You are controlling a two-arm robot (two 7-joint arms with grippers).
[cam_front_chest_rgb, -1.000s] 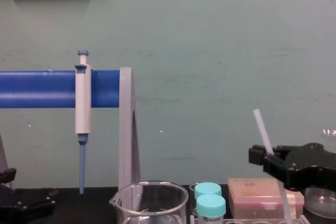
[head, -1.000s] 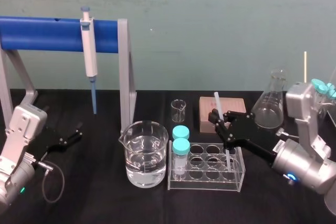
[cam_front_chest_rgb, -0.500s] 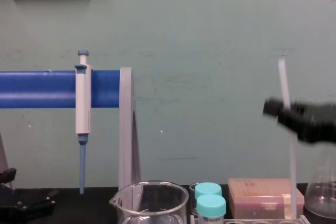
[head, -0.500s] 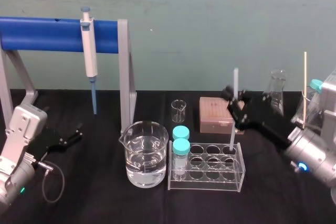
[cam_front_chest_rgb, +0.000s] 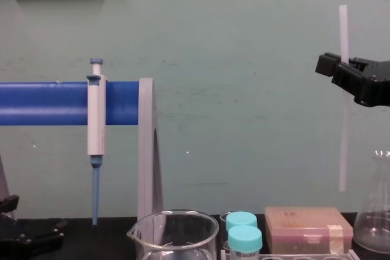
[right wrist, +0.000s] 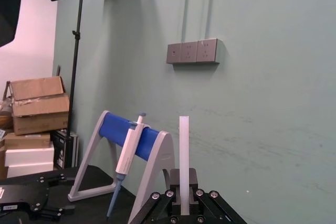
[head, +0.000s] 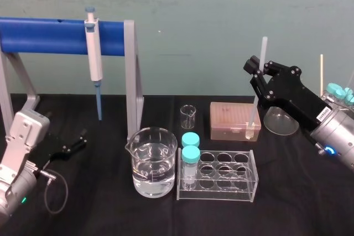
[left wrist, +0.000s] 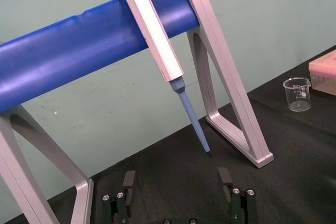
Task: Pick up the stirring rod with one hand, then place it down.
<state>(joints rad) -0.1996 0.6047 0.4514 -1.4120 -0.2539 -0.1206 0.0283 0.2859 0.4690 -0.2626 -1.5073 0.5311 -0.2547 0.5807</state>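
The stirring rod (head: 255,109) is a thin translucent white stick, held nearly upright in the air with my right gripper (head: 259,75) shut on its upper part. Its lower end hangs above the pink box (head: 229,119), clear of the tube rack (head: 221,183). From the chest the stirring rod (cam_front_chest_rgb: 343,150) stands vertical, high above the table, with the right gripper (cam_front_chest_rgb: 346,74) clamped near its top. In the right wrist view the stirring rod (right wrist: 184,150) rises from between the closed jaws of the right gripper (right wrist: 184,209). My left gripper (left wrist: 177,182) rests open at the table's left (head: 76,141).
A blue-tipped pipette (head: 94,53) hangs on the blue-barred stand (head: 55,36) at the left. A water-filled beaker (head: 154,161) stands by the rack, and two teal-capped tubes (head: 191,147) stand in the rack. A small beaker (head: 188,115) and a flask (head: 281,121) stand behind.
My right gripper has lifted the stirring rod up out of the rack and carried it back and to the right. The left arm has stayed put.
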